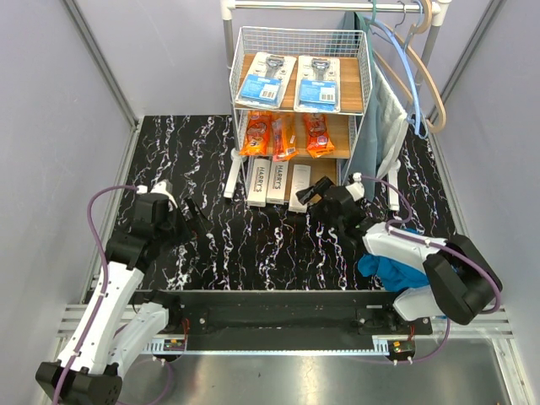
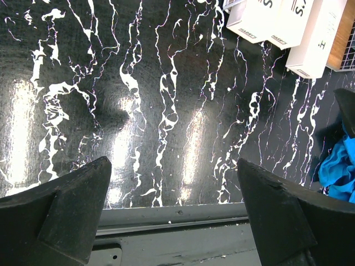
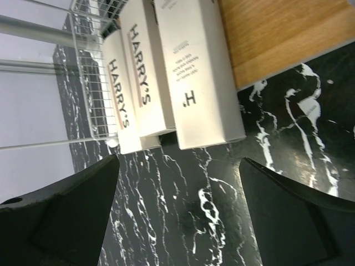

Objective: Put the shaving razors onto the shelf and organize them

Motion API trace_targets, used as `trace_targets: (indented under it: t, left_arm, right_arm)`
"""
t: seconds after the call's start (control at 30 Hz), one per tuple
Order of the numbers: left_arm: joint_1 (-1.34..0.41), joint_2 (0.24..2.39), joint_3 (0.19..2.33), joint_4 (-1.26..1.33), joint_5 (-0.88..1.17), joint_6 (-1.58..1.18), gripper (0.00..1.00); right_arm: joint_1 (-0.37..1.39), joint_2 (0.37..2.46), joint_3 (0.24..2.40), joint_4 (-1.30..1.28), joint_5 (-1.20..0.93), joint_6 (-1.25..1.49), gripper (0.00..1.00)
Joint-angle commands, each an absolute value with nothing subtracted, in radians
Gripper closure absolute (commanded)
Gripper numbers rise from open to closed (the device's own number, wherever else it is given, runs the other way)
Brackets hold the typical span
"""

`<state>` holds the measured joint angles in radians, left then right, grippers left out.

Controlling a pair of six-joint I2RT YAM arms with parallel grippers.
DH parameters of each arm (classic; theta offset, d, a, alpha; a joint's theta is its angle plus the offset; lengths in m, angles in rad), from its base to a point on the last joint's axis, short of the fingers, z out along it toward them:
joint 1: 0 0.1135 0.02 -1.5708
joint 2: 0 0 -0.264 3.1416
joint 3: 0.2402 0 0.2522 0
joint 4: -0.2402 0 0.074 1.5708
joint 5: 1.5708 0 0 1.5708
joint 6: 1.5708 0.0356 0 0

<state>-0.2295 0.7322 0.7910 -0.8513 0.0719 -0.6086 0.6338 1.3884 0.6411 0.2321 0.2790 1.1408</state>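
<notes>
Three white boxes overhang the shelf at its front edge, at twelve o'clock of the right tool; it and the left tool gape empty.

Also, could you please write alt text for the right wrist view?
Three white Harry's boxes lie side by side on the shelf's wooden board, projecting over the black marbled table. The right end effector, open, frames the foreground.

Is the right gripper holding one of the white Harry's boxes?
No, the right gripper has its jaws wide apart with nothing between them; the white Harry's boxes lie ahead of it on the shelf.
</notes>
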Motion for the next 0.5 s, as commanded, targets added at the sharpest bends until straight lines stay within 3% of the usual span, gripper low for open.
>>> trace_targets:
  t: [0.0, 0.13, 0.47]
  left_arm:
    - [-0.230, 0.732, 0.807, -0.810, 0.087, -0.577, 0.01]
    - [-0.230, 0.741, 0.818, -0.811, 0.084, -0.526, 0.01]
    - [-0.230, 0.793, 0.859, -0.831, 0.061, -0.474, 0.01]
  right_arm:
    - [0.630, 1.336, 0.606, 0.202, 0.287, 1.120, 0.00]
    - [0.650, 1.261, 0.597, 0.146, 0.278, 1.100, 0.00]
    - [0.741, 0.889, 0.756, -0.408, 0.439, 0.945, 0.00]
